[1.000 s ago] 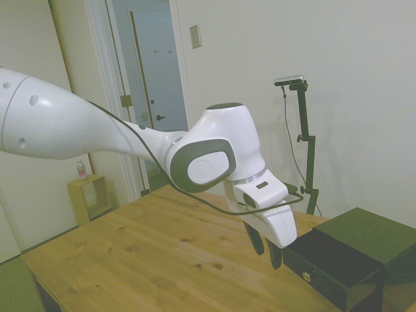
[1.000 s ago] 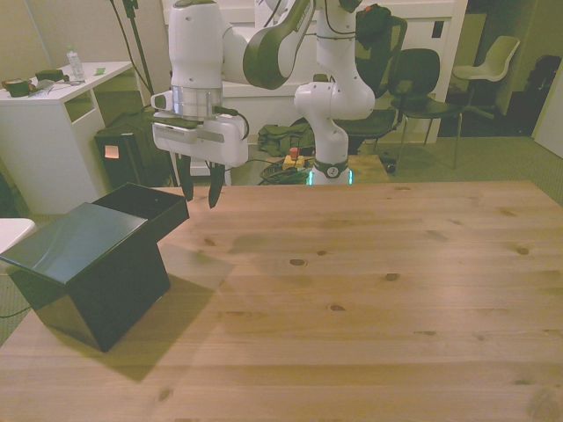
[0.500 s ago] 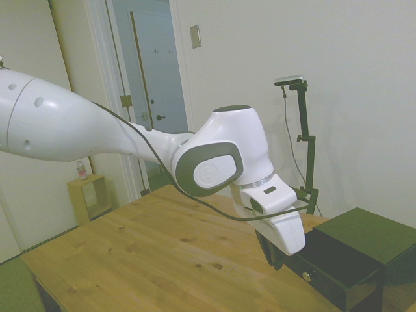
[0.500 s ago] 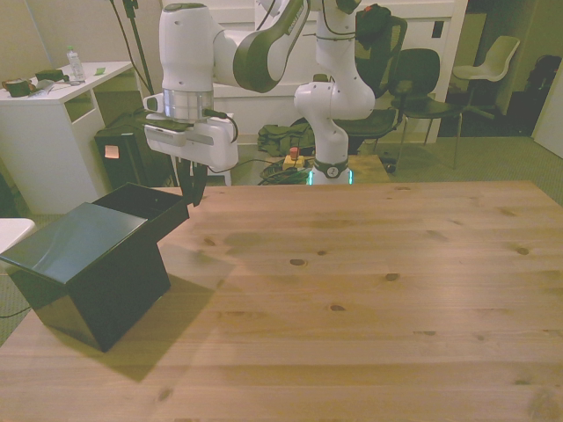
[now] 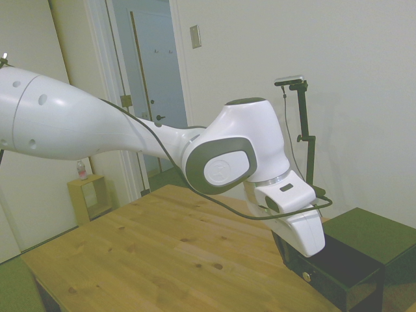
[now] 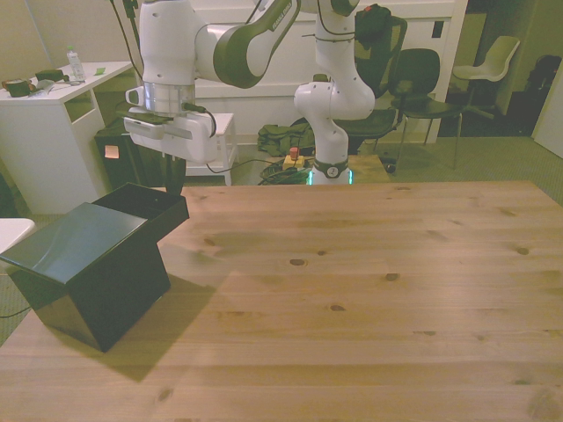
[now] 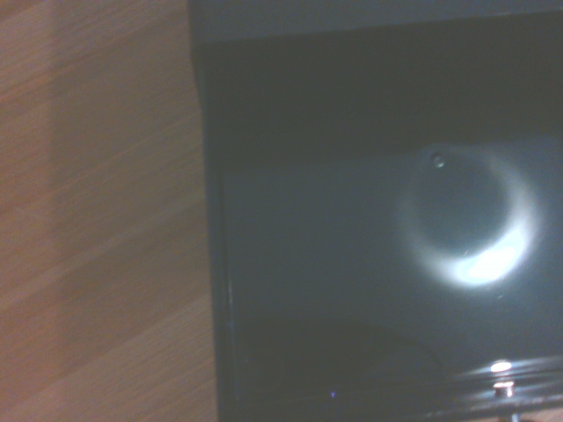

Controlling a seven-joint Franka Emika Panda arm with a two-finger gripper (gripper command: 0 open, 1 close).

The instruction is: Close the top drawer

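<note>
Standing pulled out from the black cabinet (image 6: 84, 272), the top drawer (image 6: 145, 207) sits at 9 o'clock on the wooden table (image 6: 369, 290). In front of its open tray hangs the gripper (image 6: 170, 180), probably to push it shut; the jaws are shut.

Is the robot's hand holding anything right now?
Nothing is seen held. The hand hangs right in front of the open top drawer, and its jaws are shut.

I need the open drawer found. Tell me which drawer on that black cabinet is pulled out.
The top drawer: it juts out from the cabinet towards the gripper.
</note>
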